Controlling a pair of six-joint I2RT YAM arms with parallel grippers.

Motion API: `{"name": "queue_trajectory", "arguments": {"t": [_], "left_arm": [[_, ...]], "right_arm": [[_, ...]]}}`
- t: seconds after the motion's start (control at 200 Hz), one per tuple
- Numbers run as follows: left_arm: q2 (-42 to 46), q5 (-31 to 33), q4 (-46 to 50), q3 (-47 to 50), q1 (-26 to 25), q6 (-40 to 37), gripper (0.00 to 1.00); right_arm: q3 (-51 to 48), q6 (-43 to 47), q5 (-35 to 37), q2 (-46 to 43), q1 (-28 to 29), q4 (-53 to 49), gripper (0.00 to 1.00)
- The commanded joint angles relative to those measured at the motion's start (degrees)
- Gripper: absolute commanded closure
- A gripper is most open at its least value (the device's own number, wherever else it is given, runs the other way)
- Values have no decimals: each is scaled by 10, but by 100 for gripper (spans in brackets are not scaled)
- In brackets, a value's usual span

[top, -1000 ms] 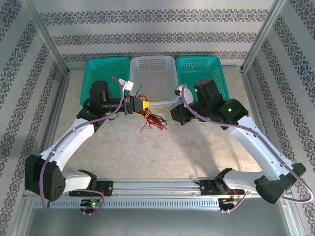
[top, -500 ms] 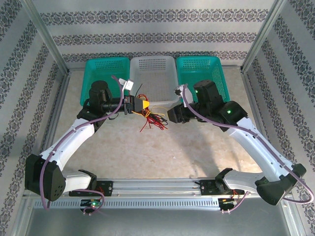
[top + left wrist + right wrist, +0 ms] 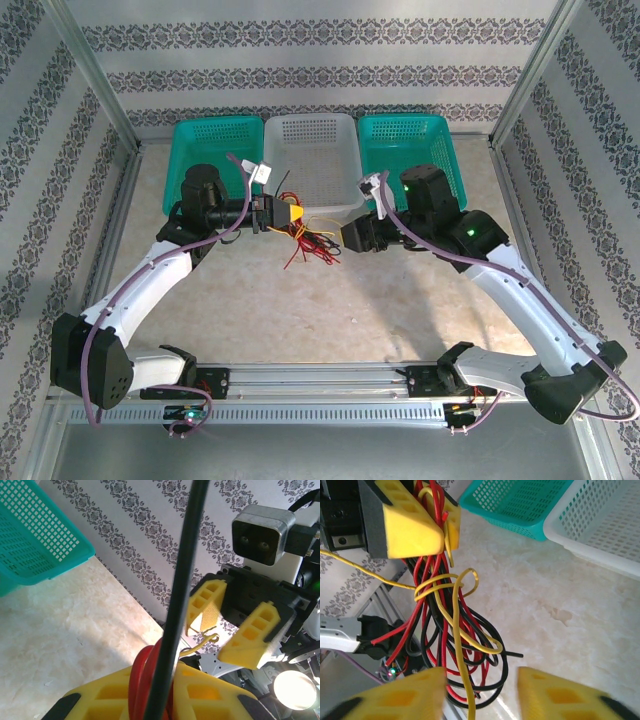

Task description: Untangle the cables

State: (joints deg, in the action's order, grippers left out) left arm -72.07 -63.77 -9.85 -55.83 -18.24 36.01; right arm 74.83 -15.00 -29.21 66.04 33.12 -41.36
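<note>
Since a second ago my right gripper (image 3: 344, 236) has edged left and spread its jaws, now unclenched just beside the cables (image 3: 310, 245) at centre frame, while my left gripper (image 3: 288, 214) clamps that red-yellow-black bundle just below the white basket (image 3: 310, 119).

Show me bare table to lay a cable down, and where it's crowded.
Bare: the table between the cables and the near rail. Crowded: before the white basket, where the left gripper clamps the cables and the right gripper stands open beside them.
</note>
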Motion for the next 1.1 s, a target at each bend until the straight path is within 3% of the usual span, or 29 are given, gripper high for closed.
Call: {"name": "queue_trajectory", "arguments": {"t": [0.0,0.095,0.3,0.485,0.675,0.854,1.094], "left_arm": [[5,-19,-28,5,8,-3,100],[5,-19,-36,7,8,3,100],[4,-21,-51,8,8,14,100],[5,-27,-64,9,8,23,100],[-13,-47,-166,19,8,100,100],[-22,-51,-211,9,8,141,100],[-35,-50,-341,20,8,240,100]], "right_arm": [[-2,-4,-8,-2,-1,15,71],[-2,-6,-8,1,-1,15,75],[3,-3,-8,5,0,17,100],[12,-7,37,8,-7,21,100],[5,-1,66,3,-10,49,100],[13,-13,3,12,-51,69,100],[-17,-42,-71,28,-94,132,100]]}}
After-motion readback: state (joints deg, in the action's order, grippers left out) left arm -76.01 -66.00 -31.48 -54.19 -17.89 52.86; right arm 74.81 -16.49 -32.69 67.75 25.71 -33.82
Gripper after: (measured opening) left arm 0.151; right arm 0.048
